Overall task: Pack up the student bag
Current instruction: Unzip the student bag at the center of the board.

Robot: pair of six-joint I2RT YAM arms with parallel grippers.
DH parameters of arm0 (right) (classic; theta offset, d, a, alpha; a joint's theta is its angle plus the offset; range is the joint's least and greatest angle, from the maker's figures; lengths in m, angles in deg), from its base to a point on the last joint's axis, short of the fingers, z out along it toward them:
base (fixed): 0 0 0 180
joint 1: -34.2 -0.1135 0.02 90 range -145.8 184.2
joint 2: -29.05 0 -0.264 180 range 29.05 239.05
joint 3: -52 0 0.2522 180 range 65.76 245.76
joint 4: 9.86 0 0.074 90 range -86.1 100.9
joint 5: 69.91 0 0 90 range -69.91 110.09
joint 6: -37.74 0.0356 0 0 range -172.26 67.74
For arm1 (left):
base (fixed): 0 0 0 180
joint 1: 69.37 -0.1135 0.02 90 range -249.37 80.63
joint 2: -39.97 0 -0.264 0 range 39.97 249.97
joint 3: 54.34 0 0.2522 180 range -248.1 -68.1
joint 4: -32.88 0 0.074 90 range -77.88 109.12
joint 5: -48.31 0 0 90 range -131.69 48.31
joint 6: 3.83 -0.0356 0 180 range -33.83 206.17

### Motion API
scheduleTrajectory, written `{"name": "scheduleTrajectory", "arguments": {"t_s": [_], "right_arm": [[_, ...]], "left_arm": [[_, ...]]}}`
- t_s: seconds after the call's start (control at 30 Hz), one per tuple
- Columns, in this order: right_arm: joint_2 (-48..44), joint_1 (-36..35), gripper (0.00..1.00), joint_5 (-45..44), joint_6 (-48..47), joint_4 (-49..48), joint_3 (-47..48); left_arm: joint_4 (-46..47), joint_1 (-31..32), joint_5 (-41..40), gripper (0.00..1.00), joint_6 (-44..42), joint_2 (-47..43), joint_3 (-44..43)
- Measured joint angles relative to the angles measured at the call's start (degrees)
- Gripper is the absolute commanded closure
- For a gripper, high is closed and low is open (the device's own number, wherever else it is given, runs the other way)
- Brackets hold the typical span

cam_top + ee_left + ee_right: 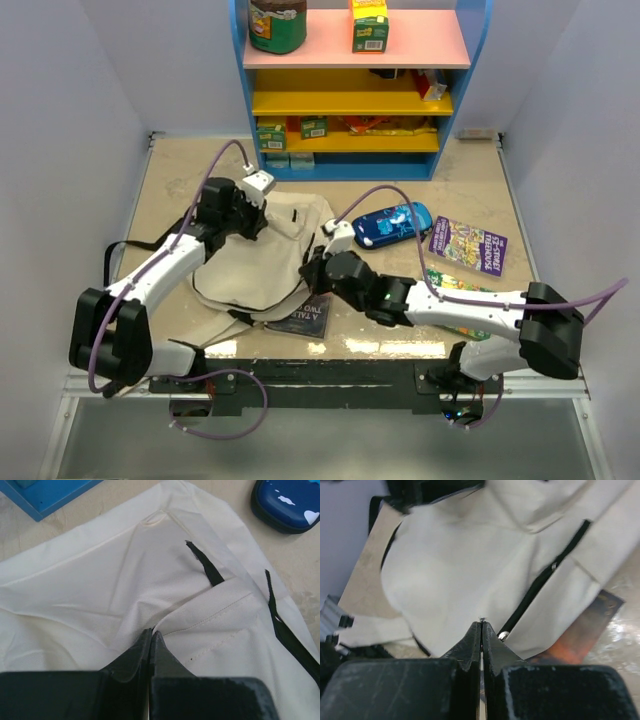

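Note:
The student bag [262,262], beige canvas with black zipper trim, lies slumped at centre left. My left gripper [250,215] is at its far upper part. In the left wrist view the left gripper [151,632] is shut, pinching a fold of the student bag [125,585]. My right gripper [312,268] is at the bag's right edge. In the right wrist view the right gripper [481,624] is shut over the student bag [460,575]. A small dark tuft of the zipper pull shows between its tips, beside the metal slider [503,636].
A dark book [303,315] lies partly under the bag's near edge and also shows in the right wrist view [580,640]. A blue pencil case [392,224], a purple book [468,244] and a green book [460,285] lie to the right. A shelf unit [350,100] stands at the back.

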State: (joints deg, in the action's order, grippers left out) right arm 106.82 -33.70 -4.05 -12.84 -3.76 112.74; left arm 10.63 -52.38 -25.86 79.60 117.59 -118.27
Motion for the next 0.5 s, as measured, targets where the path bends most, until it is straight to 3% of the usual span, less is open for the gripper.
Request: {"name": "scheduleTrajectory", "arguments": {"t_s": [0.03,0.1,0.13,0.23,0.43,0.5], "right_arm": [[-0.55,1.62,1.0,0.26,0.39,0.22,-0.28],[-0.96,5.03,1.0,1.2,0.72,0.52,-0.83],[-1.01,7.06,1.0,1.51,0.7,0.72,-1.22],[-0.7,9.97,1.0,2.05,0.57,1.86,-1.51],[0.92,10.64,1.0,3.19,0.22,2.08,-1.62],[0.94,11.5,1.0,3.87,0.26,1.99,-2.01]], "left_arm": [[-0.81,0.0,0.17,0.95,-0.02,-0.46,-0.42],[-3.04,-0.02,0.79,0.74,-0.2,-1.4,-1.22],[-4.52,-0.04,1.33,0.58,-0.44,-2.08,-1.7],[-7.58,-0.11,2.1,0.27,-2.99,-3.89,-2.89],[-13.64,-0.11,5.44,0.06,-12.55,-4.98,-9.49],[-15.04,-0.11,9.97,0.06,-17.16,-3.74,-13.68]]}}
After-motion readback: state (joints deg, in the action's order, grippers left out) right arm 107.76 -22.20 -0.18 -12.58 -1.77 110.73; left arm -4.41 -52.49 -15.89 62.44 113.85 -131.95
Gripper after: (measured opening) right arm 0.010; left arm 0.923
